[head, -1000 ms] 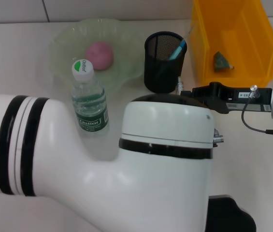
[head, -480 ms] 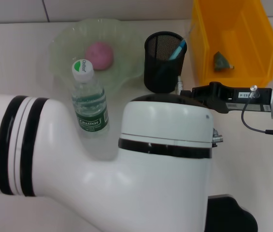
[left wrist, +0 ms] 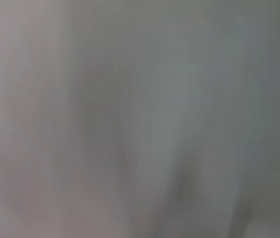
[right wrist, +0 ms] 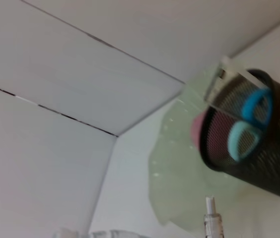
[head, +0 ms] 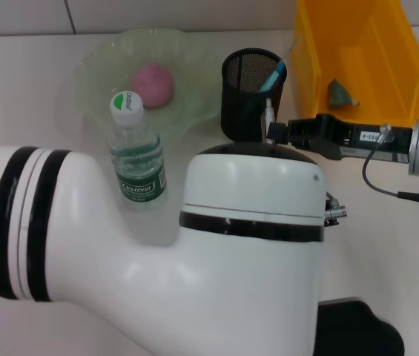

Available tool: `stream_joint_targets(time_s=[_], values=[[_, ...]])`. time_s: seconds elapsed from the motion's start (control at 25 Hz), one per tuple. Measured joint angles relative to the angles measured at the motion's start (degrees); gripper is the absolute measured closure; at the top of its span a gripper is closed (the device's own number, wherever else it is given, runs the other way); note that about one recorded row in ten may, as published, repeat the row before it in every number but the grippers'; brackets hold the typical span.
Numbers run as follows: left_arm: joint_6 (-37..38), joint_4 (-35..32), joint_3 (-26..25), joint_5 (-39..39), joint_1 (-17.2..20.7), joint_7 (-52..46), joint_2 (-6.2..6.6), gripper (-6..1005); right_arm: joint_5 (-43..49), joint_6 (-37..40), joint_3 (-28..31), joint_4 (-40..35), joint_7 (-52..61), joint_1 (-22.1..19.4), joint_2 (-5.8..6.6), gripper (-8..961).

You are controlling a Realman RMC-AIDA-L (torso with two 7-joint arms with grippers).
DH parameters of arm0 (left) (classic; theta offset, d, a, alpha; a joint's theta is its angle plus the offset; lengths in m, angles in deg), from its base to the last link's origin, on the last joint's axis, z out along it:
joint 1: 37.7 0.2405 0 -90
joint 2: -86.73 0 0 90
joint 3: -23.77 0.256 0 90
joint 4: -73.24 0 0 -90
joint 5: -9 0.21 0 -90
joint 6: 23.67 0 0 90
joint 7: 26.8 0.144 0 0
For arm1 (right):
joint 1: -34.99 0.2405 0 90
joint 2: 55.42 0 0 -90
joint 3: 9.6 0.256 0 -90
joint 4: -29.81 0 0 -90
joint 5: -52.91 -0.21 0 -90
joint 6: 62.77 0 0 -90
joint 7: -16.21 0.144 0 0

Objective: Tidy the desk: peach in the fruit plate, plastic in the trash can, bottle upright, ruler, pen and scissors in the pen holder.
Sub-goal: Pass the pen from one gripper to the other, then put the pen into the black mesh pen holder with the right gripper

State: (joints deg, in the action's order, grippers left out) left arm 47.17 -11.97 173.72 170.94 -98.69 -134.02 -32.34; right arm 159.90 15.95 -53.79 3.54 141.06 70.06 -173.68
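The right gripper [head: 270,127] grips a white pen [head: 268,113] beside the black mesh pen holder [head: 248,100]; left arm hides its pincer, state unknowable.

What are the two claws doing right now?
Left claw: not in view.
Right claw: shut on the pen, beside the pen holder.

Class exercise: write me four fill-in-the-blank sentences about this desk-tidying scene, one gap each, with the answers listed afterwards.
1. The pink peach lies in the green ____.
2. The bottle with the white cap stands ____ on the desk.
3. The blue-handled scissors sit inside the black mesh ____.
4. The crumpled plastic lies in the ____ bin.

Answers: plate; upright; pen holder; yellow
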Motion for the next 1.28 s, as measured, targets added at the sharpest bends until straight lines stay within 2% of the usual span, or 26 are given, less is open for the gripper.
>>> stream_joint_targets(time_s=[0.16,0.36,0.8,1.0,1.12,1.16,1.28], values=[[-1.4,0.4,-0.1,-0.1,0.0,-0.5,0.08,465,-1.9,0.5,0.0,-0.4,-2.6,0.1,-0.04,829],[-3.2,1.9,-1.0,-1.5,0.5,-0.7,0.19,332,-5.1,0.9,-0.1,-1.5,-5.2,0.0,-0.1,829],[-5.8,2.1,-6.3,-6.8,3.9,1.6,1.24,331,-8.4,0.5,0.2,-9.3,-5.9,-0.4,-0.55,828],[-6.3,2.2,-13.3,-13.0,6.9,6.6,2.21,331,-8.8,0.3,0.2,-12.1,-6.6,-0.1,-0.75,828],[-6.3,2.2,-13.3,-13.0,6.9,6.6,2.21,333,-9.0,0.3,0.2,-13.2,-6.7,-0.2,-0.75,828],[-5.8,2.2,-17.9,-19.0,9.2,10.6,2.79,334,-9.2,0.3,0.2,-13.5,-6.7,-0.3,-0.75,828],[-4.6,1.1,-26.5,-29.4,14.2,17.0,4.1,335,-9.8,0.3,0.2,-14.7,-6.7,-0.8,-0.74,828]])
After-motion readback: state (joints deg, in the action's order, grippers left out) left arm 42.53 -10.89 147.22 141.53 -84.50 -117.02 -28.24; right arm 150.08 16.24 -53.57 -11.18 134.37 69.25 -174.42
